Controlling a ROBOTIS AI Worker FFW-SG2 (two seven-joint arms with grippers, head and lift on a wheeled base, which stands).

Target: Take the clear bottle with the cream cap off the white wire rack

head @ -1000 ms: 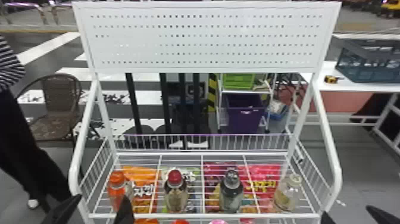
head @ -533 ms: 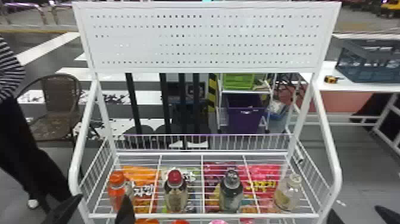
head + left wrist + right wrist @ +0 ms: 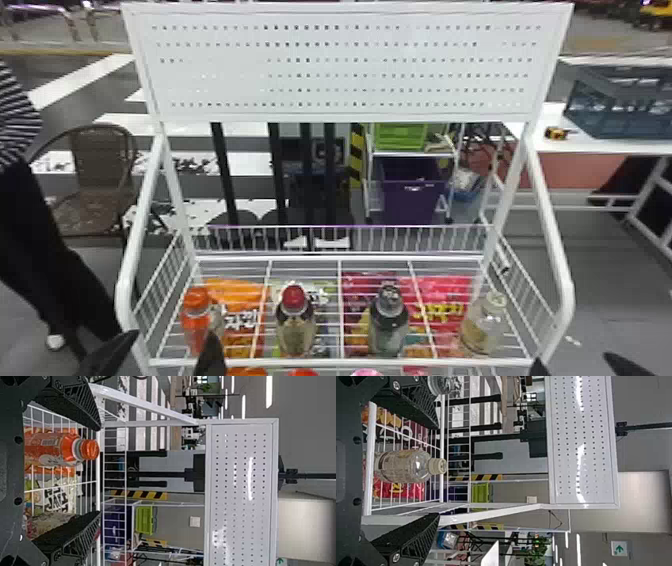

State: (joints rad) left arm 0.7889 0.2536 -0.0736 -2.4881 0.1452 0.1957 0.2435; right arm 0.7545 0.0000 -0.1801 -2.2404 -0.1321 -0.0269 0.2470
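Plainly, the clear bottle (image 3: 481,332) is ahead of our right end effector (image 3: 577,366).

We have that end effector's fingers spread apart. The bottle stands upright on the white wire rack (image 3: 320,362), near its front edge, with a gap to the dark bottle (image 3: 389,325) farther left. Ahead, the side bar (image 3: 494,514) also falls between the finger lines, crowding that edge; floor (image 3: 620,310) opens to the right. Our left end effector (image 3: 171,345), fingers apart, faces the orange bottle (image 3: 196,320).

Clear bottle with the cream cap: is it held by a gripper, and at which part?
Nothing is held: the left gripper and right gripper are open; the clear bottle stands on the white wire rack.
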